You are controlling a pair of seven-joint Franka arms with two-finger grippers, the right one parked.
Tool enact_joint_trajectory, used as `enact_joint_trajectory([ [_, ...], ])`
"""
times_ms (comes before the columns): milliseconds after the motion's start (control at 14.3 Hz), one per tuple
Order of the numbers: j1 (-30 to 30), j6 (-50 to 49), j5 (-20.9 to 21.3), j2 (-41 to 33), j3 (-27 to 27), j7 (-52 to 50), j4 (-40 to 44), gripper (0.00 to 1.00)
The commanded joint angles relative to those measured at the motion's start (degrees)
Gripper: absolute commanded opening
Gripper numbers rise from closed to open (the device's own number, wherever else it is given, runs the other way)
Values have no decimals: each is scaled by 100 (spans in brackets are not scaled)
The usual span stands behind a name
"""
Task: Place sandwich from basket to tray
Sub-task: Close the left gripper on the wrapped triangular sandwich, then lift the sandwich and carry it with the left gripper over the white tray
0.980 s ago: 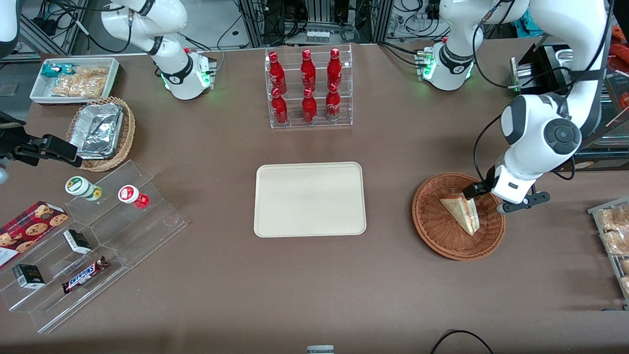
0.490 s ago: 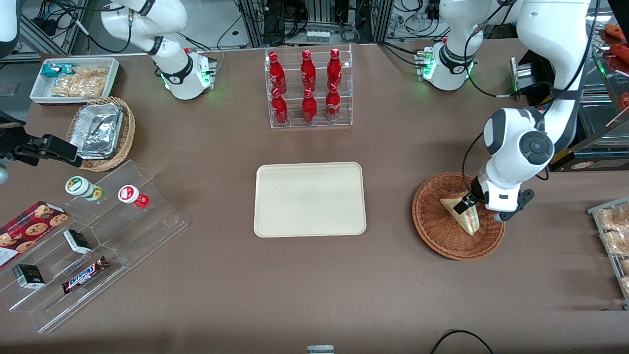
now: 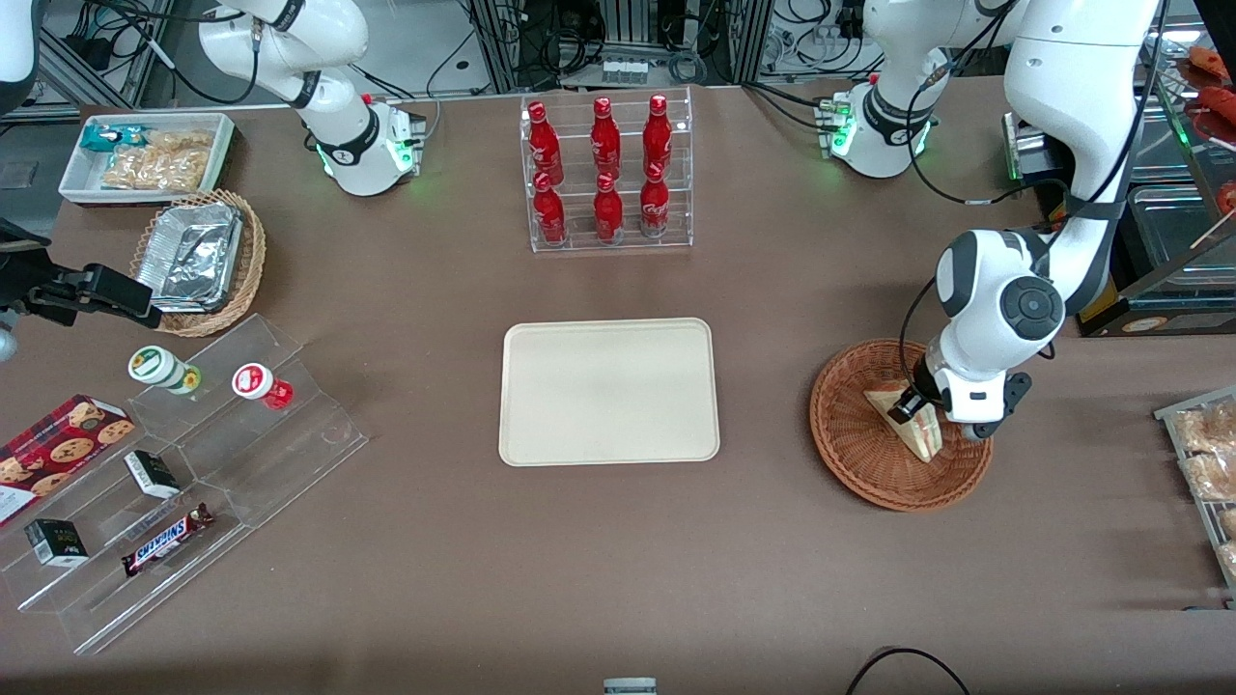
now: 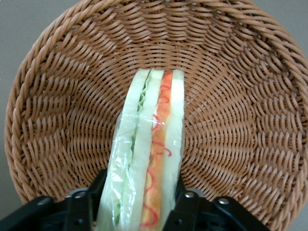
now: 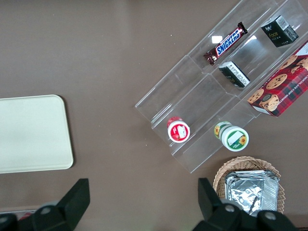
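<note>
Front view: sandwich (image 3: 906, 417) lies in the basket (image 3: 869, 473), well apart from the bare tray (image 3: 608, 391); the gripper (image 3: 912, 405) sits low over the wedge's broad end, though the wrist hides the fingertips from this side.

Wrist view: sandwich (image 4: 147, 154) stands on edge, its red and green filling showing under clear film; one finger (image 4: 91, 204) sits at each flank, so the jaws straddle it, spread about to its thickness; whether they press yet is hard to say.

Likely light, soft and easily crushed, with slippery wrap; best pinched gently across the bread faces at the thick end.
</note>
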Motion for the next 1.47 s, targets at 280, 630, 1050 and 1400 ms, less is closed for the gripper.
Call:
enact_joint_trajectory([
  [280, -320, -1790, 46, -311, -43, 1680, 881, 1],
  [630, -1206, -2733, 20, 128, -52, 2724, 2023, 0],
  [1050, -2560, -2752, -33, 1313, -52, 1091, 3438, 0],
  [1400, -3431, -2734, -33, 2254, -52, -52, 4492, 0],
])
